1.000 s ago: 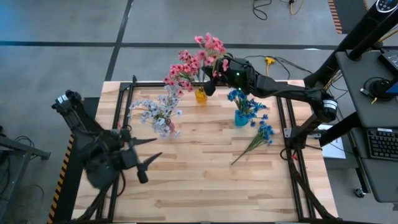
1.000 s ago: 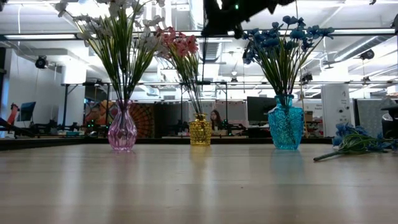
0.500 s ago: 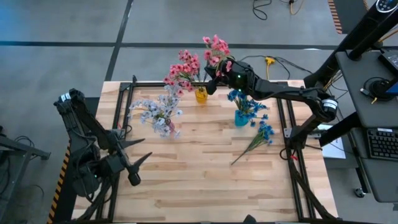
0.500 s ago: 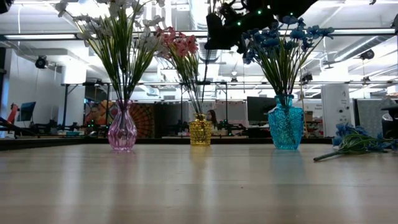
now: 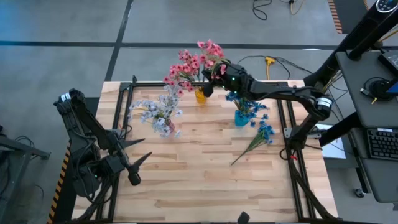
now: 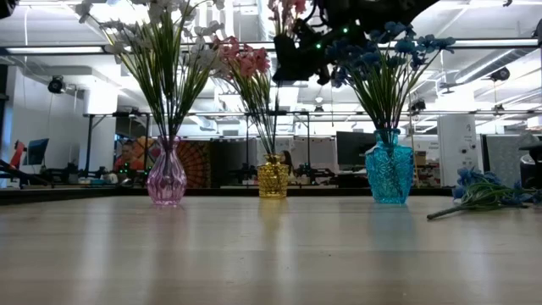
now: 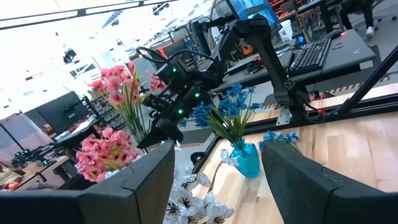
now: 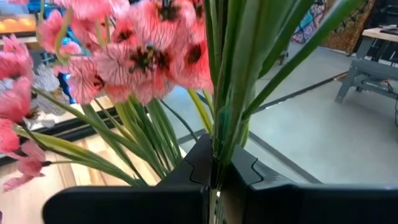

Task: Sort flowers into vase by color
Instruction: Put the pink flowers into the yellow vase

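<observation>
**Pink sprig in hand, one blue sprig left on the table**

Progress: mostly sorted. Pink vase point(image 6: 167, 180) holds the white-lavender bunch point(image 5: 157, 112), yellow vase point(image 6: 272, 178) holds pink flowers point(image 5: 181, 70), blue vase point(image 6: 389, 174) holds blue flowers point(image 6: 385, 47). Colour groups look consistent, though vase tint doesn't match flower tint.

Right gripper point(image 5: 209, 85) is up over the far edge of the table, just beside the yellow vase. Fingers clamped tight on the stems of a pink sprig point(image 5: 210, 50); the wrist view shows the stems pinched between the pads with blossoms fanning out past them. My read: it goes into the yellow vase next.

Left: a loose blue sprig point(image 5: 259, 137) lying flat on the table point(image 5: 199, 180) near the blue vase, stem pointing toward the table's middle.

Sprig in hand: thin green stems, narrow leaves, pink petals with dark veining. Probably floppy.

Left gripper point(image 5: 140, 160) is parked at the near left corner, fingers apart, holding nothing.
</observation>
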You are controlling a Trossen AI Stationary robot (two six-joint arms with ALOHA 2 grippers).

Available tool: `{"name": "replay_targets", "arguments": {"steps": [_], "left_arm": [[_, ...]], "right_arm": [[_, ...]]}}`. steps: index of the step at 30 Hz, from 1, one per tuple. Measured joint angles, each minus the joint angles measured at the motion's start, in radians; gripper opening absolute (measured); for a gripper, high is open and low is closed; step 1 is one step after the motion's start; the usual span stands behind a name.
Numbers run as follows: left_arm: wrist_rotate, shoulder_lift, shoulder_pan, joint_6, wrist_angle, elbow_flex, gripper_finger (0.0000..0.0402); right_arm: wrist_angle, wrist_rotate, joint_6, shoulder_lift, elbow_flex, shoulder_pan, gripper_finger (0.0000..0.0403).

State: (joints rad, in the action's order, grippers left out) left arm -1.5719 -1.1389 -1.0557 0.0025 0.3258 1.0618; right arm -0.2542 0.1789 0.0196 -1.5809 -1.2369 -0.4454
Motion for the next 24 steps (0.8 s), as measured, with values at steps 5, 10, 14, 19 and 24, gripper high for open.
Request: {"name": "replay_targets", "arguments": {"steps": [5,10,14,19,24], "left_arm": [[0.0,0.0,0.0,0.0,0.015,0.0,0.0223],[0.0,0.0,0.0,0.0,0.014,0.0,0.0223],[0.0,0.0,0.0,0.0,0.014,0.0,0.0223],[0.0,0.0,0.0,0.0,0.014,0.0,0.0223],[0.0,0.0,0.0,0.0,0.014,0.0,0.0223]], "right_arm": [[0.0,0.004,0.006,-0.009,0.0,0.0,0.0009],[-0.001,0.004,0.007,-0.009,0.0,0.0,0.0009],[0.003,0.004,0.008,-0.009,0.0,0.0,0.0011],[0.001,0.004,0.01,-0.009,0.0,0.0,0.002],[-0.002,0.005,0.007,-0.009,0.0,0.0,0.0037]]}}
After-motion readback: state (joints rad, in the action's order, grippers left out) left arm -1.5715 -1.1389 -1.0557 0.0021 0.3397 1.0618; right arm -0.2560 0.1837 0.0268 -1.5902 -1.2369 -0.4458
